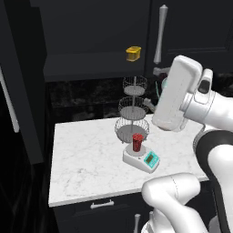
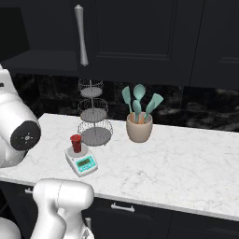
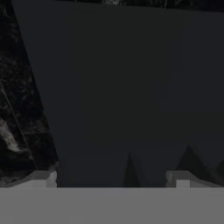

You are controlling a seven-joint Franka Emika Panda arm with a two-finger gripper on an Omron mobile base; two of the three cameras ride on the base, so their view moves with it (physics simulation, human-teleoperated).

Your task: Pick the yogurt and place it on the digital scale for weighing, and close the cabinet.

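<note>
Yogurt [image 1: 137, 141], a small red cup, stands upright on the round grey plate of the digital scale [image 1: 142, 159], which sits on the white marble counter [image 1: 86, 164] near its front, teal display toward the edge. Just behind the scale rises a three-tiered wire basket stand [image 2: 94, 112], and to its right a beige crock [image 2: 139, 127] holds teal spatulas. Above, the black cabinet [image 1: 91, 27] has its left door [image 1: 20, 82] swung open, and a squat yellow container [image 1: 133, 53] rests on the shelf inside. In the hand view the gripper [image 3: 116, 179] faces a dark flat panel close up, its fingers spread wide and holding nothing.
</note>
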